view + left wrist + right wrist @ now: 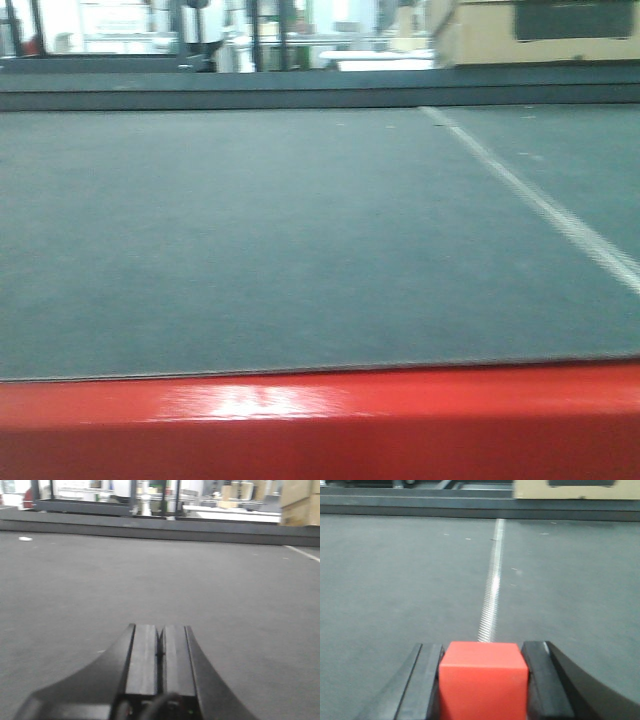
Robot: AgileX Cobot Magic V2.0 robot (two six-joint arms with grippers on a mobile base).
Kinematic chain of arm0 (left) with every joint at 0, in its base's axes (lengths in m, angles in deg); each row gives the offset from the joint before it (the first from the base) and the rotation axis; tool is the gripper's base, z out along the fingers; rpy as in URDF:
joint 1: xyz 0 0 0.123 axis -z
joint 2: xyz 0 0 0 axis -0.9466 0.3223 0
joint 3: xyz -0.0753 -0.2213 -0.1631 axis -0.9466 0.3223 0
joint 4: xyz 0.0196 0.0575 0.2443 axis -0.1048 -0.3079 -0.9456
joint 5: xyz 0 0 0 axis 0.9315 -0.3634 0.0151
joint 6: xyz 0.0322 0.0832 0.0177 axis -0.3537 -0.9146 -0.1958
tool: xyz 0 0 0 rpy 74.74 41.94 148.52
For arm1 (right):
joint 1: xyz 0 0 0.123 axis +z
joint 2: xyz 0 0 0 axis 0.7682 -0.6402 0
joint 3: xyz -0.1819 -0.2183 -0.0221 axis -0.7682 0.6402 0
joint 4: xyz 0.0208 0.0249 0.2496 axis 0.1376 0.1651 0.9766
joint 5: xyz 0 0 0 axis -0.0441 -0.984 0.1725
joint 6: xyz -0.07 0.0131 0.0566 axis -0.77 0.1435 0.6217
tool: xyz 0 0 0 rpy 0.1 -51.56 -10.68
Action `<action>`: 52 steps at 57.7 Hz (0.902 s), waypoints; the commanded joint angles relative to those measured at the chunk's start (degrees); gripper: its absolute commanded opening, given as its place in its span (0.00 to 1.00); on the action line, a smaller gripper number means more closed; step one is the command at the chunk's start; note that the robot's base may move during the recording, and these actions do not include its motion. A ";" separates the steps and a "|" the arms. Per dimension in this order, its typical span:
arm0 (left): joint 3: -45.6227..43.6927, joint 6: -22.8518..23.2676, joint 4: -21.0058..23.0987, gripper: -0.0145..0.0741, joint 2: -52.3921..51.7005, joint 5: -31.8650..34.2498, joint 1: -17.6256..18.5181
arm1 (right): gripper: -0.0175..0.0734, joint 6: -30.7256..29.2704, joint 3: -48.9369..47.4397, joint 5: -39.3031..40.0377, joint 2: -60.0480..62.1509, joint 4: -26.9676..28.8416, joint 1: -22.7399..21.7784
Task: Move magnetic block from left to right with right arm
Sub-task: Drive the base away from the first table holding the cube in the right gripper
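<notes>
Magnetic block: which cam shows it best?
Right wrist view: the magnetic block sits large and close between the right gripper's fingers. The front and left wrist views don't show it; front has only the red table rim.

The right claw (483, 649) fills the bottom of the view, its two black fingers (424, 680) pressed against opposite sides of the magnetic block (483, 680), a plain bright red cube with rounded edges. Beyond it stretches the grey worktop (395, 580). A thin white line (492, 580) runs straight away from just behind the block to a dark raised ledge (395, 504) at the far edge. A tan cardboard box (530, 490) stands behind the ledge at upper right
</notes>
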 commanded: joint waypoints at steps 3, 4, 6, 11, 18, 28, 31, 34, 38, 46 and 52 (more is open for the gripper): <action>0.50 0.34 0.27 0.02 -0.71 4.79 -0.09 | 0.44 -0.42 -1.79 4.69 -0.70 -1.15 -0.37; 0.50 0.34 0.27 0.02 -0.71 4.79 -0.09 | 0.44 -0.42 -1.79 4.69 -0.70 -1.15 -0.37; 0.50 0.34 0.27 0.02 -0.71 4.79 -0.09 | 0.44 -0.42 -1.79 4.69 -0.70 -1.15 -0.37; 0.50 0.34 0.27 0.02 -0.71 4.79 -0.09 | 0.44 -0.42 -1.79 4.69 -0.70 -1.15 -0.37; 0.50 0.34 0.27 0.02 -0.71 4.79 -0.09 | 0.44 -0.42 -1.79 4.69 -0.70 -1.15 -0.37; 0.50 0.34 0.27 0.02 -0.71 4.79 -0.09 | 0.44 -0.42 -1.79 4.69 -0.70 -1.15 -0.37; 0.50 0.34 0.27 0.02 -0.71 4.79 -0.09 | 0.44 -0.42 -1.79 4.69 -0.70 -1.15 -0.37; 0.50 0.34 0.27 0.02 -0.71 4.79 -0.09 | 0.44 -0.42 -1.79 4.69 -0.70 -1.15 -0.37; 0.50 0.34 0.27 0.02 -0.71 4.79 -0.09 | 0.44 -0.42 -1.79 4.69 -0.70 -1.15 -0.37; 0.50 0.34 0.27 0.02 -0.71 4.79 -0.09 | 0.44 -0.42 -1.79 4.69 -0.70 -1.15 -0.37; 0.50 0.34 0.27 0.02 -0.71 4.79 -0.09 | 0.44 -0.42 -1.79 4.69 -0.70 -1.15 -0.37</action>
